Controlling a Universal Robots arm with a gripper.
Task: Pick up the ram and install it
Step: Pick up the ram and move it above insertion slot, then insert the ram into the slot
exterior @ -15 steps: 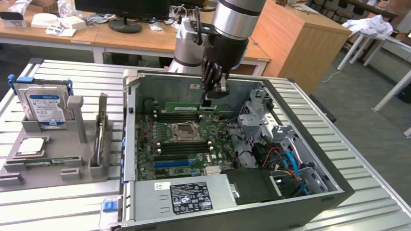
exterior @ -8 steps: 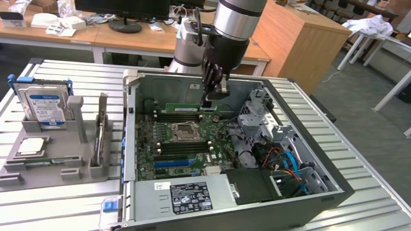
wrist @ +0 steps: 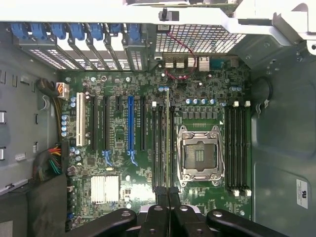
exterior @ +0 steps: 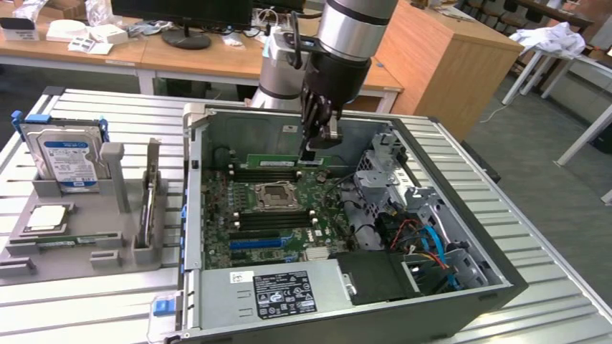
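1. Nearest in the exterior view: slatted metal table (exterior: 86,308). The open PC case (exterior: 497,279) lies flat on it, with the power supply (exterior: 287,290) at the case's near end, label up.
2. On the exterior view's left, beside the case: grey parts tray (exterior: 29,254). A hard drive (exterior: 67,154) with a blue label stands upright at the tray's far end.
3. Inside the case: the motherboard (exterior: 239,215) (wrist: 197,84) lies flat. The blue slot (exterior: 256,244) (wrist: 130,123) is toward the near side, and the CPU socket (exterior: 277,193) (wrist: 199,153) sits mid-board, lid closed.
4. On the exterior view's right of the board: red, blue and orange cables (exterior: 426,240), with the metal drive cage (exterior: 388,172) just behind them.
5. The ram (exterior: 277,163) (wrist: 168,148) is in the air above the slots on the socket's near side, standing on its long edge and parallel to the black memory slots (exterior: 272,174). The wrist view shows it edge-on as a thin line, in line with the slot bank (wrist: 160,143) beside the socket. It's not seated but above the slot.
6. The gripper (exterior: 312,152) (wrist: 168,195) reaches straight down into the case, fingers pressed together, pinching the ram's top edge at its end on the exterior view's right.
7. Farthest back: wooden desks (exterior: 201,57), with a monitor base (exterior: 186,37) on one.
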